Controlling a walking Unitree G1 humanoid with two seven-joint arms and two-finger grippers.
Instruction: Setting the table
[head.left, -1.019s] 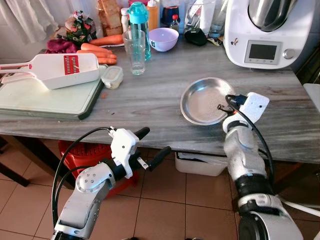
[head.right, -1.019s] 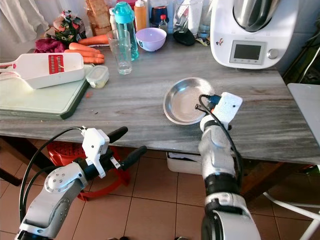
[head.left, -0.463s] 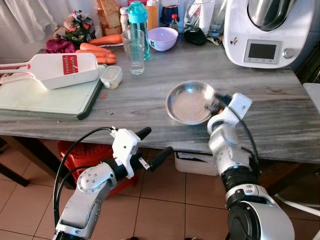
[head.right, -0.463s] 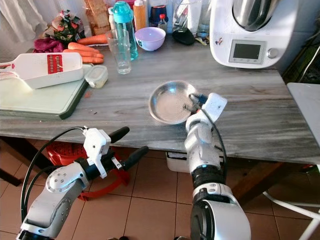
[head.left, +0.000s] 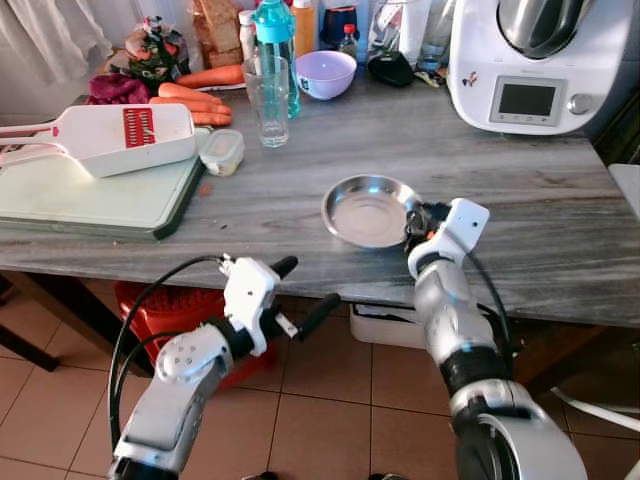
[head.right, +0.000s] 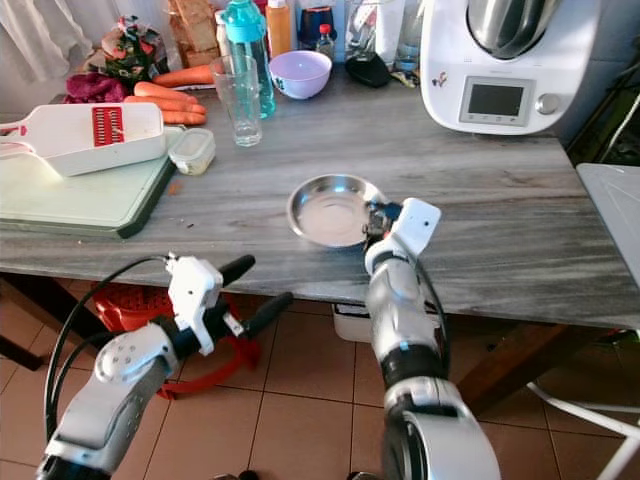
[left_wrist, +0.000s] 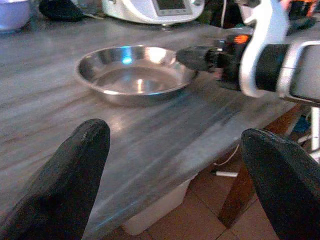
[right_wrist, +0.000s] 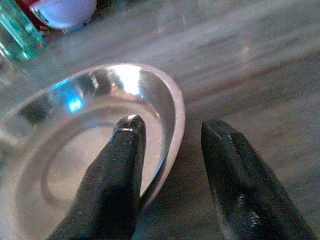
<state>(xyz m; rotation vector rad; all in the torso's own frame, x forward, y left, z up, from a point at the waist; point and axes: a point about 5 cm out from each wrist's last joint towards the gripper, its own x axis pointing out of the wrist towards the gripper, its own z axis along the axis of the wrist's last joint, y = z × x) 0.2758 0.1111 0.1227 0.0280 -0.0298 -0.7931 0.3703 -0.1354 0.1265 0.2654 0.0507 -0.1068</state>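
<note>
Steel bowl (head.left: 368, 209) rim btwn right gripper (right_wrist: 172, 150) jaws, near table (head.left: 560, 250) edge.

Home kitchen. Grey wood-grain table (head.left: 520, 215) over terracotta floor tiles (head.left: 330, 420). White cooking machine (head.left: 535, 60), green cutting board (head.left: 90, 195) with white mandoline slicer (head.left: 115, 138), carrots (head.left: 195, 95), lilac bowl (head.left: 327, 75), drinking glass (head.left: 268, 100), teal bottle (head.left: 275, 35).

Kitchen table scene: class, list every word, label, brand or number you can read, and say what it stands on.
No text can be read.
Food processor: its screen and a small mark on its front are too small to read.
Bottles at the back of the table: labels blurred.
Slicer: no readable print.
</note>
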